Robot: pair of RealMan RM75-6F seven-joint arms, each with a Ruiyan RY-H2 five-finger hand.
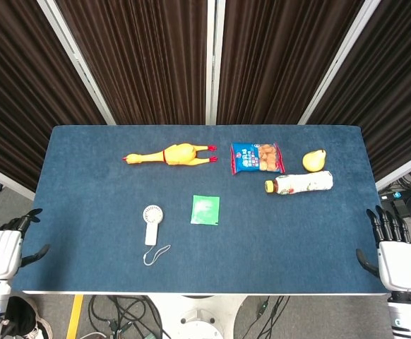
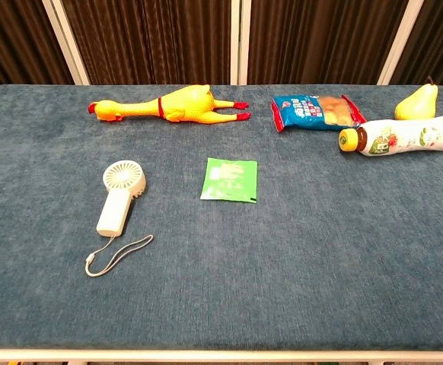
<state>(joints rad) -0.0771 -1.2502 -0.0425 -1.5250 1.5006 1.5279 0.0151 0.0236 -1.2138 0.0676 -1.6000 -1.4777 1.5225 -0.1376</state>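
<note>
blue table (image 1: 85, 212) | yellow chicken (image 1: 170, 155) | white fan (image 1: 151, 224) | green sachet (image 1: 205, 210) | yellow pear (image 1: 314, 160)

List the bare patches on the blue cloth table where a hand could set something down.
Free: the near strip in front of the white handheld fan and green sachet, and right of the sachet, below the lying plastic bottle. Crowded: far right, where blue snack bag, bottle and yellow pear cluster.
</note>
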